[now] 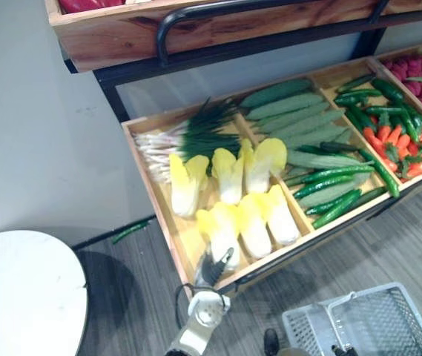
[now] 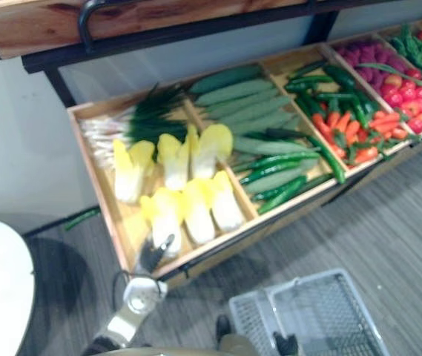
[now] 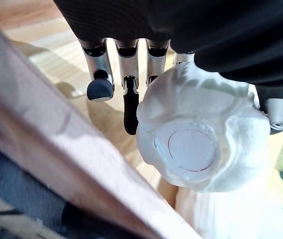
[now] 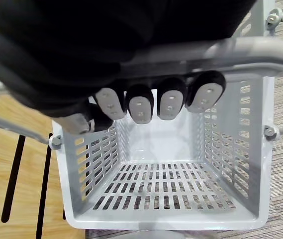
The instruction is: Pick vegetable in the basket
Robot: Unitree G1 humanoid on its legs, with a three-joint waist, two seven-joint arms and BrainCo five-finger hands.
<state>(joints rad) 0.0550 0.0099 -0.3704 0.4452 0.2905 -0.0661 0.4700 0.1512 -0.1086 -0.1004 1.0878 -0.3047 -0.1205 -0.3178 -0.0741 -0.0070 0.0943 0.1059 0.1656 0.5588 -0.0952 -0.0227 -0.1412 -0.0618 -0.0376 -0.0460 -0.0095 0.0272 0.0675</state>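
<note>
The left hand (image 1: 214, 268) reaches over the front rim of the wooden tray (image 1: 183, 239) into its nearest compartment, set against the cut base of a pale cabbage (image 3: 201, 144) that lies just ahead of its palm; in the left wrist view the fingers (image 3: 130, 107) are bent round one side of that white base and the thumb (image 3: 278, 114) is on the other side, so the hand is closed about the cabbage and clamped on it; the cabbage rests on the tray floor, its yellow leaf tips pointing away from the hand; more cabbages (image 1: 259, 219) of the same kind lie beside it and just beyond it, and farther past the fingertips lies a bunch of spring onions (image 1: 188, 137); long green cucumbers (image 1: 292, 119) fill the next compartment, off to the hand's right; the right hand (image 4: 141, 102) is low and well apart from the tray, its fingers curled over the grey handle (image 4: 250, 52) of the plastic basket (image 4: 235, 129), which hangs below that hand with nothing inside it.
</note>
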